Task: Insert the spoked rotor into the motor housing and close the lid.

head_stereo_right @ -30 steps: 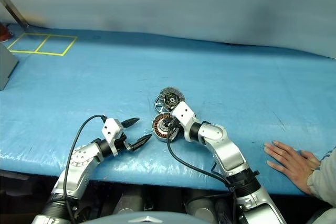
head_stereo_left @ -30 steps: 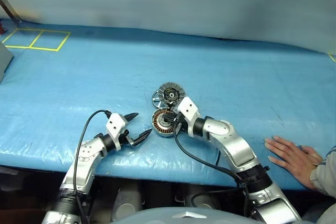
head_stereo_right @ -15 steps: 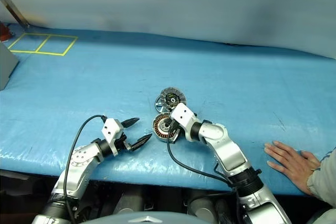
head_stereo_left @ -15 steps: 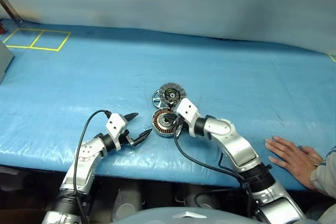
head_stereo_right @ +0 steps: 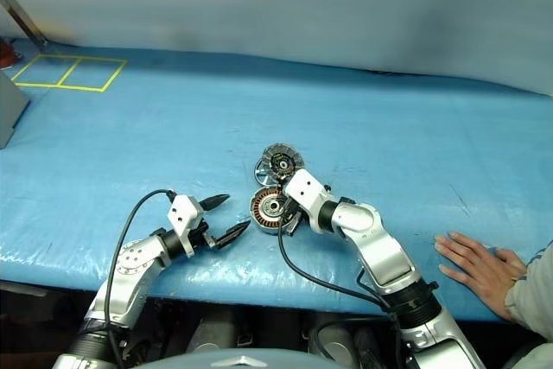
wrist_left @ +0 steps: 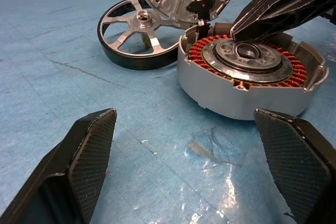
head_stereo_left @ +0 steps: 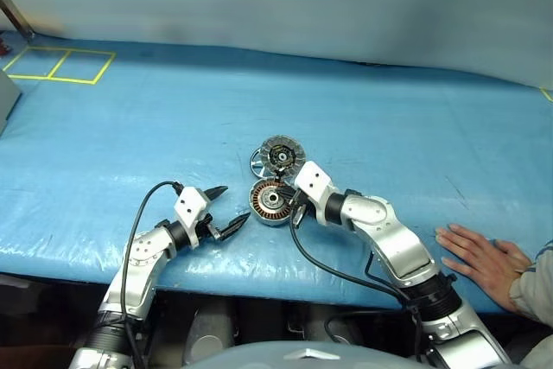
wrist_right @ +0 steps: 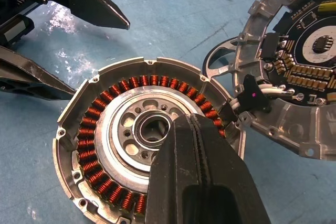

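While the motor housing (head_stereo_left: 270,203) sits open at frame centre with its lid (head_stereo_left: 282,155) propped up behind it, the spoked rotor (wrist_left: 137,34) is left lying flat on the blue mat (head_stereo_left: 130,127), tucked behind the lid. The right gripper (wrist_right: 195,145) is pressed together, empty, over the windings; copper could get scraped. The left gripper (head_stereo_left: 223,211) is spread wide, lower left.
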Action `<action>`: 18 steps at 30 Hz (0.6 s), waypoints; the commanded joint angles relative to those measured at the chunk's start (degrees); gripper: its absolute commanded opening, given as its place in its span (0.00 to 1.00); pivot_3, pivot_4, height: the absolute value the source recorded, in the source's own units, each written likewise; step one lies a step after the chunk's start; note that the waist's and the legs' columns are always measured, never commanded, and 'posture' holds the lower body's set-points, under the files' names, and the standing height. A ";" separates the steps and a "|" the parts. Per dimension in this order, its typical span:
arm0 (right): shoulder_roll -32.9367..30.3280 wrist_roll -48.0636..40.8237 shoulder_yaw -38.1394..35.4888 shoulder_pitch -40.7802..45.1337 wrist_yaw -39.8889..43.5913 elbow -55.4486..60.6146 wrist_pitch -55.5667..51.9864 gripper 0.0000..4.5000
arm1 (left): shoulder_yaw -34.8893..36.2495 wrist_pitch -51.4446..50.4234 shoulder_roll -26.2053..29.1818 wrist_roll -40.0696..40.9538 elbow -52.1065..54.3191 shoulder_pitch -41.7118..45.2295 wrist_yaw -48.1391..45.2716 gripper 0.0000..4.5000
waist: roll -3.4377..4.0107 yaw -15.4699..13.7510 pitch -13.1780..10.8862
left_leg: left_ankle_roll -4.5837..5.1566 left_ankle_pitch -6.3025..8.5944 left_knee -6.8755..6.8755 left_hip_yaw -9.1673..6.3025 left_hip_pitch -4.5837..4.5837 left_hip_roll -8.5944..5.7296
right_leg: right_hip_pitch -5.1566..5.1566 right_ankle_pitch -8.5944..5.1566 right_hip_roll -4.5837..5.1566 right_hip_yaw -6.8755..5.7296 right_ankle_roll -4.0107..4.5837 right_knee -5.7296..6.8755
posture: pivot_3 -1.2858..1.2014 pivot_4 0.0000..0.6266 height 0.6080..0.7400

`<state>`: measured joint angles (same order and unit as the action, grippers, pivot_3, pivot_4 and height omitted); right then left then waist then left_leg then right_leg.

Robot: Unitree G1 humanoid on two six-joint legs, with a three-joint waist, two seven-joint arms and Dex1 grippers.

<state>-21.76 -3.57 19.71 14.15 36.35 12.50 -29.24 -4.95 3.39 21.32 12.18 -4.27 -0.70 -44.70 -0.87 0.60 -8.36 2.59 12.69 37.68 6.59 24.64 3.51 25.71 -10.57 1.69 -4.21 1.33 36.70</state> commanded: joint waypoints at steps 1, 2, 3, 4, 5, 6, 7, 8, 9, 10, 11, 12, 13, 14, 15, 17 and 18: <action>0.14 -0.43 -0.65 0.60 0.23 2.04 0.27 0.00 | 0.07 1.16 -0.37 0.15 0.43 0.03 0.09 1.00 | 0.00 0.02 0.00 | 0.00 0.00 0.00 0.00 0.00 0.00 | 0.00 0.00 0.00 0.00 0.00 0.00 | 0.52 0.24 1.00; 0.12 -0.37 -0.51 0.60 0.29 1.87 0.29 0.00 | 0.10 1.16 -0.41 0.14 0.43 0.03 0.10 1.00 | 0.00 0.01 0.00 | 0.00 0.00 0.00 0.01 0.01 0.00 | 0.00 0.00 0.00 0.00 0.00 0.00 | 0.52 0.24 1.00; 0.12 -0.30 -0.31 0.53 0.36 1.73 0.34 0.00 | 0.15 1.16 -0.46 0.11 0.44 0.00 0.12 1.00 | 0.00 0.00 0.00 | 0.00 0.00 0.00 0.00 0.00 0.00 | -0.01 0.00 0.00 0.00 0.00 0.00 | 0.52 0.24 1.00; 0.12 -0.27 -0.19 0.48 0.41 1.67 0.35 0.00 | 0.19 1.14 -0.50 0.09 0.47 -0.02 0.14 1.00 | 0.00 0.00 0.00 | 0.00 0.00 0.00 0.00 0.01 0.00 | -0.01 0.00 0.00 0.00 0.00 0.00 | 0.52 0.24 1.00; 0.13 -0.28 -0.10 0.43 0.48 1.68 0.35 0.00 | 0.23 1.16 -0.52 0.06 0.48 -0.07 0.17 1.00 | 0.00 0.00 0.00 | 0.00 0.00 0.00 0.00 0.00 0.00 | -0.01 0.00 0.00 -0.01 0.00 0.00 | 0.52 0.24 1.00; 0.18 -0.32 -0.07 0.41 0.51 1.76 0.29 0.00 | 0.27 1.18 -0.52 0.05 0.49 -0.14 0.19 1.00 | 0.00 0.00 0.00 | 0.00 0.00 0.00 0.00 0.00 0.00 | -0.01 0.00 0.00 0.00 0.00 0.00 | 0.52 0.24 1.00; 0.24 -0.43 -0.09 0.42 0.55 1.85 0.24 0.00 | 0.30 1.19 -0.52 0.04 0.49 -0.21 0.21 1.00 | 0.00 0.01 0.00 | 0.00 0.00 0.00 0.00 0.00 0.00 | -0.01 0.00 0.00 -0.01 0.00 0.00 | 0.52 0.24 1.00; 0.27 -0.45 -0.07 0.44 0.60 1.89 0.21 0.00 | 0.31 1.20 -0.51 0.03 0.49 -0.28 0.22 1.00 | 0.00 0.01 0.00 | 0.00 0.00 0.00 0.00 0.00 0.00 | 0.00 0.00 0.00 -0.01 0.00 0.00 | 0.52 0.24 1.00; 0.25 -0.46 -0.05 0.45 0.67 1.90 0.19 0.00 | 0.32 1.18 -0.51 0.02 0.51 -0.32 0.23 1.00 | 0.00 0.01 0.00 | 0.00 0.00 0.00 0.01 0.00 0.00 | 0.00 0.00 0.00 -0.01 0.00 0.00 | 0.52 0.24 1.00; 0.22 -0.46 0.04 0.44 0.82 1.91 0.13 0.00 | 0.32 1.17 -0.52 0.00 0.52 -0.34 0.24 1.00 | 0.00 0.01 0.00 | 0.00 0.00 0.00 0.00 0.00 0.00 | 0.00 0.00 0.00 -0.01 0.00 0.00 | 0.52 0.24 1.00; 0.18 -0.44 0.18 0.40 0.98 1.92 0.03 0.00 | 0.34 1.16 -0.53 -0.03 0.53 -0.34 0.26 1.00 | 0.00 0.00 0.00 | 0.00 0.00 0.00 0.00 0.01 0.00 | 0.00 0.00 0.00 -0.01 0.00 0.00 | 0.52 0.24 1.00; 0.20 -0.43 0.31 0.29 1.14 1.86 -0.07 0.00 | 0.35 1.17 -0.54 -0.03 0.53 -0.34 0.25 1.00 | 0.00 0.00 0.00 | 0.00 0.00 0.00 0.00 0.01 0.00 | 0.00 0.00 0.00 -0.01 0.00 0.00 | 0.52 0.24 1.00; 0.24 -0.34 0.46 0.17 1.19 1.60 -0.20 0.00 | 0.36 1.18 -0.56 -0.05 0.53 -0.33 0.25 1.00 | 0.00 0.00 0.00 | 0.00 0.00 0.00 0.00 0.00 0.00 | 0.00 0.00 0.00 -0.01 0.00 0.00 | 0.52 0.24 1.00; 0.25 -0.12 0.62 0.07 1.17 1.19 -0.27 0.00 | 0.35 1.19 -0.57 -0.05 0.52 -0.32 0.24 1.00 | 0.00 0.01 0.00 | 0.00 0.00 0.00 0.00 0.00 0.00 | 0.00 0.00 0.00 -0.01 0.00 0.00 | 0.52 0.24 1.00; 0.19 0.26 0.86 -0.03 1.06 0.63 -0.31 0.00 | 0.33 1.20 -0.59 -0.06 0.52 -0.31 0.25 1.00 | 0.00 0.02 0.00 | 0.00 0.00 0.00 0.00 0.00 0.00 | 0.00 0.00 0.00 -0.01 0.00 0.00 | 0.52 0.24 1.00; 0.42 0.41 0.90 -0.25 0.88 -0.16 -0.36 0.00 | 0.33 1.21 -0.60 -0.06 0.49 -0.28 0.23 1.00 | 0.00 0.02 0.00 | 0.00 0.00 0.00 0.00 -0.01 0.00 | -0.01 0.00 0.00 -0.01 0.00 0.00 | 0.52 0.24 1.00; 0.55 0.39 0.85 -0.31 0.85 -0.35 -0.39 0.00 | 0.33 1.20 -0.61 -0.05 0.51 -0.27 0.23 1.00 | 0.00 0.03 0.00 | 0.00 0.00 0.00 0.00 0.00 0.00 | 0.00 0.00 0.00 -0.01 0.00 0.00 | 0.52 0.24 1.00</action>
<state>-21.50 -3.12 20.02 14.13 37.27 11.88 -29.40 -4.94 3.39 20.74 11.90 -4.28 -1.08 -44.57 -0.87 0.63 -8.36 2.59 12.69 37.68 6.60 24.63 3.51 25.71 -10.57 1.69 -4.21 1.33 36.70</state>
